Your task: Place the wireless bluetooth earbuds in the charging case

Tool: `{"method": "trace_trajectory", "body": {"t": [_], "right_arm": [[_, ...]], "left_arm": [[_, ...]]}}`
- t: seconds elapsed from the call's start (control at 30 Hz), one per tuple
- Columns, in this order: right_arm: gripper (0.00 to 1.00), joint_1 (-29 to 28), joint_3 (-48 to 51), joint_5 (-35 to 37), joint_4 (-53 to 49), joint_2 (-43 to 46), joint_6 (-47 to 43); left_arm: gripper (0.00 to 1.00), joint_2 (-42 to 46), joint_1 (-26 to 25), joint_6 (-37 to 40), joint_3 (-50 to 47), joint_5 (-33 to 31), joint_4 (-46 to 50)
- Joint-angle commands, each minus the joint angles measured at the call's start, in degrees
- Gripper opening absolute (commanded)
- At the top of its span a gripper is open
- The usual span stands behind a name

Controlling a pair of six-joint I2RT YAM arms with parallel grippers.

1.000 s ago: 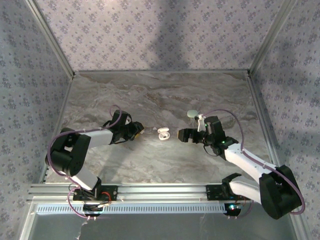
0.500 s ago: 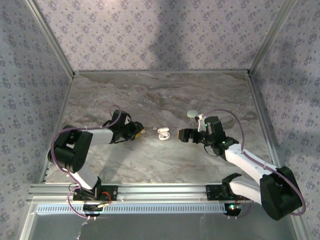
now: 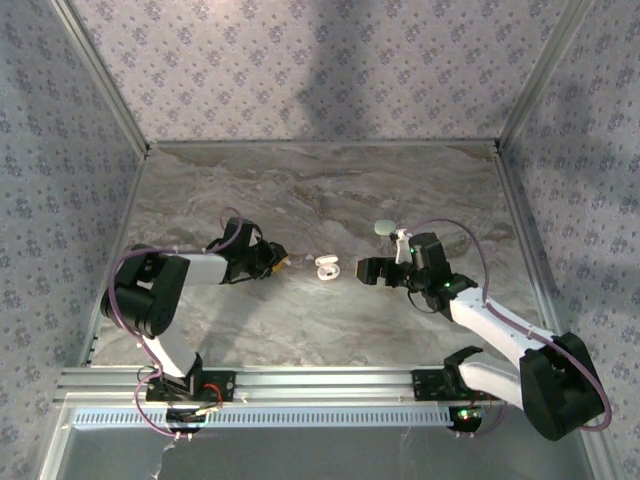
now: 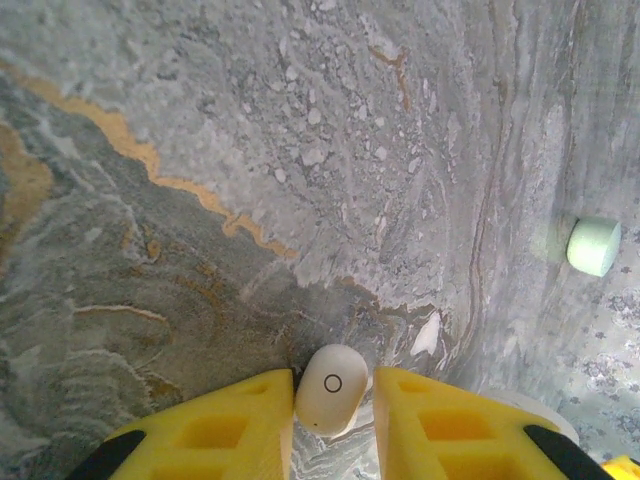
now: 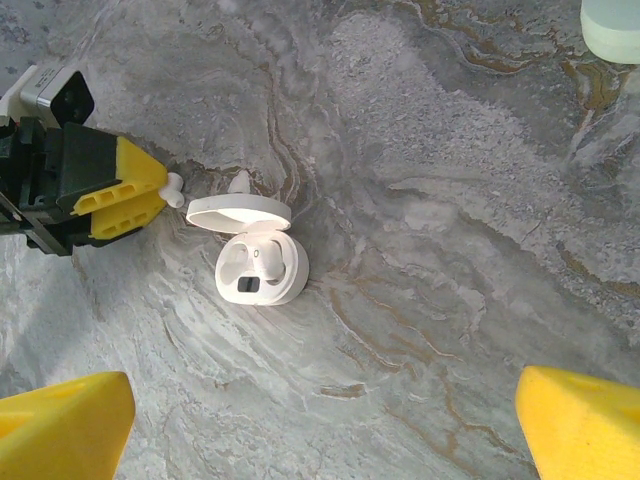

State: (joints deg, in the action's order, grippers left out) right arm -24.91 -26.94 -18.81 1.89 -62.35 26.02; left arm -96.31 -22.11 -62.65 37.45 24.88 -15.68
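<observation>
Bare worktop (image 3: 300, 190) lies open around the open charging case (image 5: 262, 265), well clear of the walls. The left gripper (image 3: 280, 262) closely flanks an earbud (image 4: 333, 385) beside the case, but it is unclear whether it is pinching it. The right gripper (image 5: 320, 400) is spread wide.

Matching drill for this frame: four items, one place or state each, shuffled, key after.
Items:
1. white charging case
2. earbud
3. pale green case
4. right gripper

Place or state:
A. wide open, nothing in it
B. lid up, lying between the two grippers
C. pinched at the tips of the left gripper
D. alone, farther back on the table

Pairs: 1-B, 2-C, 3-D, 4-A
</observation>
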Motion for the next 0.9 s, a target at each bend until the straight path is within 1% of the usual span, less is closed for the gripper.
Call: {"method": "trace_trajectory", "body": {"t": [0.0,0.1,0.17,0.27,0.33,0.43,0.53,0.7,0.83,0.87], "right_arm": [[1.0,-0.4,-1.7,0.6,-0.4,0.8,-1.2],[1.0,-0.4,-1.7,0.6,-0.4,0.7,-1.2],[1.0,-0.3,-1.7,0.6,-0.3,0.8,-1.2],[1.0,-0.4,-1.7,0.6,-0.3,0.6,-1.2],[1.0,-0.3,-1.7,0.6,-0.3,0.6,-1.2],[1.0,-0.3,-1.7,0.5,-0.2,0.5,-1.2],[1.0,-0.4,-1.7,0.4,0.0,0.3,-1.1],[1.0,-0.5,-1.8,0.5,0.1,-0.2,-1.1],[1.0,-0.6,-1.9,0.8,0.0,-0.3,-1.3],[1.0,-0.6,-1.9,0.8,0.0,-0.4,-1.3]], "left_arm": [[0.27,-2.1,0.3,1.0,0.6,-2.0,0.4],[0.27,-2.1,0.3,1.8,1.1,-2.0,1.3],[0.3,-2.0,0.3,3.4,1.9,-2.2,3.1],[0.35,-1.1,0.3,8.9,5.0,-3.8,11.5],[0.38,-0.2,0.3,13.0,7.4,-6.4,18.7],[0.41,1.0,0.3,17.7,9.7,-9.2,25.6],[0.45,1.5,0.3,22.2,11.9,-10.1,30.1],[0.45,-0.8,0.3,29.2,17.1,-9.2,35.9],[0.39,-4.0,0.1,33.2,21.4,-7.0,39.9],[0.39,-4.4,0.0,33.7,21.9,-6.5,40.1]]}}
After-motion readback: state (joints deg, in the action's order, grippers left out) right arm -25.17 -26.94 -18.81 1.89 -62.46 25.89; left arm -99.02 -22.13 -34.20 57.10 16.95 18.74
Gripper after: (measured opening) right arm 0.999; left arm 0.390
